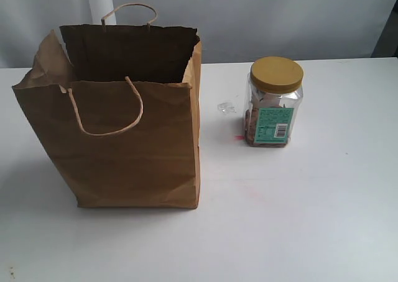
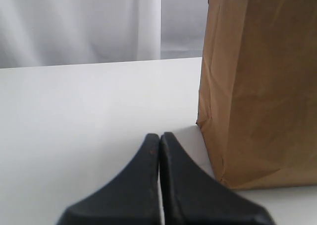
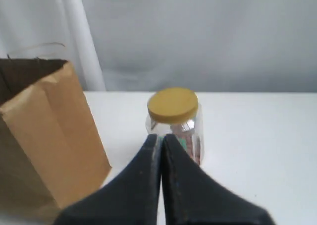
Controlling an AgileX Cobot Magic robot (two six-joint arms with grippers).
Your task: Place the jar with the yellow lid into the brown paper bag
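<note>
The yellow-lidded jar (image 1: 274, 102) stands upright on the white table, right of the brown paper bag (image 1: 124, 139); its teal label faces the exterior camera. The bag stands open, its back handle up and its front handle hanging down. Neither arm shows in the exterior view. In the right wrist view my right gripper (image 3: 161, 136) is shut and empty, its black fingers pressed together, with the jar (image 3: 174, 121) just beyond the tips and the bag (image 3: 49, 131) beside it. In the left wrist view my left gripper (image 2: 159, 135) is shut and empty, close to a lower corner of the bag (image 2: 257, 86).
A small clear scrap of plastic (image 1: 225, 108) lies on the table (image 1: 298, 220) between bag and jar. A faint pink mark (image 1: 238, 137) sits by the jar's base. A pale curtain (image 1: 249, 15) hangs behind the table's far edge.
</note>
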